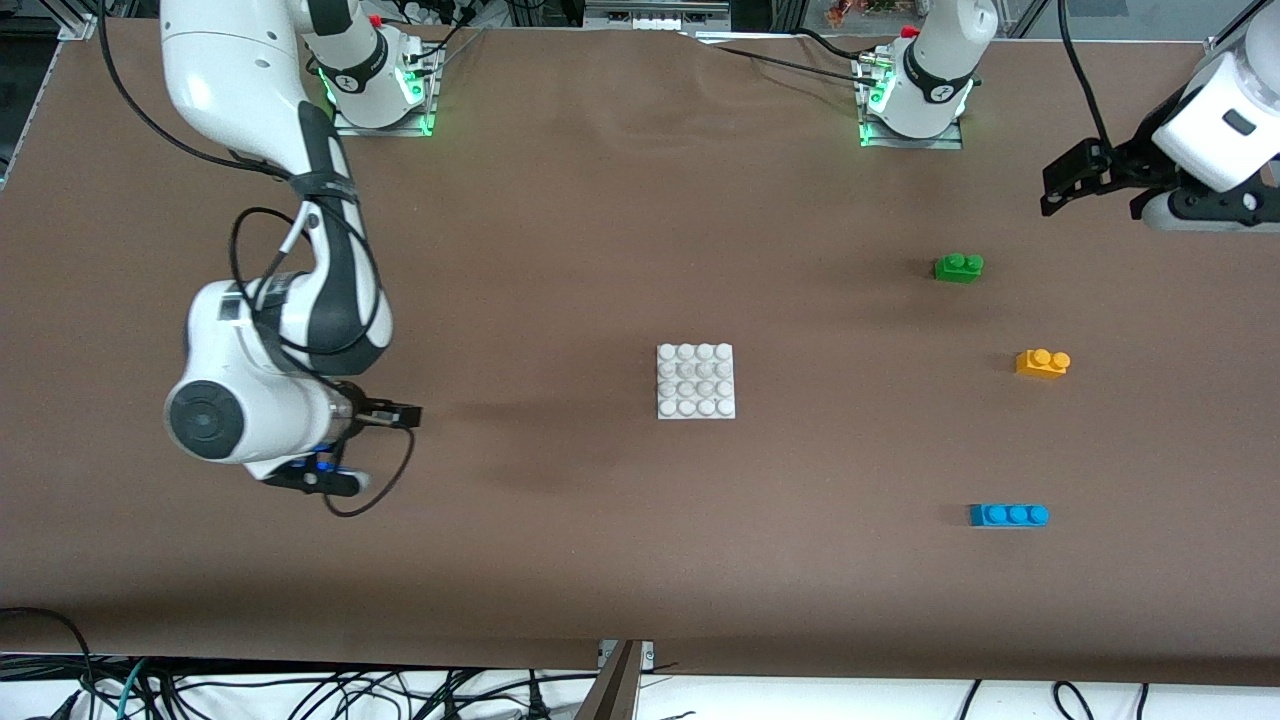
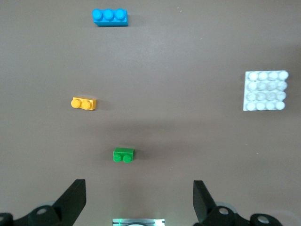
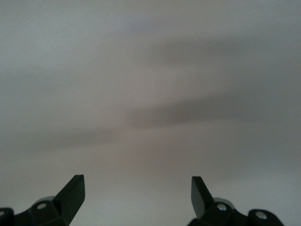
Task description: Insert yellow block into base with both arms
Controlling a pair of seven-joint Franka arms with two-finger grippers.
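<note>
Right arm first, since it shows up on the front view's left side: it comes down from its base, folds at the elbow and ends low over bare brown table [image 1: 560, 230] toward its own end, with the wrist turned sideways. The right gripper [image 1: 405, 415] points nearly straight down at the table, well apart from the base, fingers [image 3: 71, 193] spread wide with nothing between them.

The base sits flat mid-table, studs up, nothing on it.

Over toward the left arm's end there's a loose column of bricks, well apart from the base: green brick [image 1: 958, 267] farthest from the front camera, then the yellow block [image 1: 1042, 362], then the blue brick [image 1: 1008, 515] nearest. The yellow block is lying on the table, studs up, untouched.

Left arm hangs up high at the table's edge, and the left gripper [image 1: 1075, 180] is over the tabletop near the green brick, released and wide open, holding nothing.
</note>
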